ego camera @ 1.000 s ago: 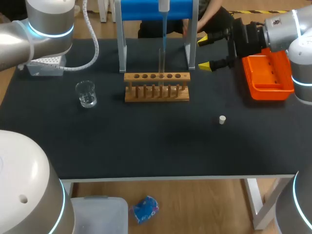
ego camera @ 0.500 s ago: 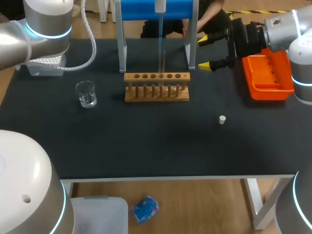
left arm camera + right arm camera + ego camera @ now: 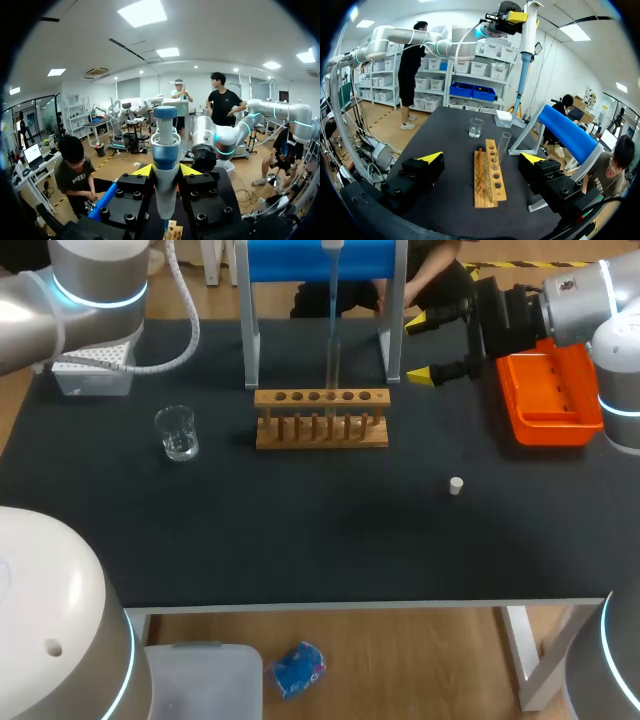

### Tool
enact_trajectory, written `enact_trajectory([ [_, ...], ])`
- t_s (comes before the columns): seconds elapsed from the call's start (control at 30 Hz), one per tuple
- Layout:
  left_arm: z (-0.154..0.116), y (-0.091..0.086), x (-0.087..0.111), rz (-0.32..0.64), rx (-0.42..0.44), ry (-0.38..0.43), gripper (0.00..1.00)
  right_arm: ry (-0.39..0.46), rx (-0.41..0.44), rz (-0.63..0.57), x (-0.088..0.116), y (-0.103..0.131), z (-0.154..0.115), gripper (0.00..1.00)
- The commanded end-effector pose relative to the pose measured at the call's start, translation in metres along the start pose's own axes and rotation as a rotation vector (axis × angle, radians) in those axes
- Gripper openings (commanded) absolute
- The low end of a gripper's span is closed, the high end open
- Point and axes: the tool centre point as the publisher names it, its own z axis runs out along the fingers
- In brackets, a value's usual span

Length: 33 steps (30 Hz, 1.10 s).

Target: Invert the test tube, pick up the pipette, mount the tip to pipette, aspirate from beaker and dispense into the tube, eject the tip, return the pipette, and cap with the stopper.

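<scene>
pipette gripped by left tool (right tool gapes).

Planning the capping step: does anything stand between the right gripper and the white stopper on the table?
Nothing visible does. The stopper lies alone on the dark tabletop, nearer the front edge than the open right gripper; the wooden rack stands to one side, the orange tray to the other.

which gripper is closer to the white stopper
Right. The right gripper hovers open behind the stopper; the left gripper holds the pipette high over the rack.
</scene>
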Motion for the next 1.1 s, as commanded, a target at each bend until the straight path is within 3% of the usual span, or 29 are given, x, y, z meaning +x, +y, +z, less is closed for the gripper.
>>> enact_trajectory([
  [0.03,0.0,0.001,0.0,0.004,0.004,0.002,0.0,0.0,0.001,0.0,0.0,0.0,0.0,1.0],
  [0.53,0.011,0.012,-0.004,-0.018,0.015,0.016,0.0,0.0,0.001,0.0,0.0,0.0,0.0,1.0],
  [1.1,0.011,0.019,0.006,-0.052,-0.01,0.021,0.0,0.0,0.001,0.0,0.0,0.0,0.0,1.0],
])
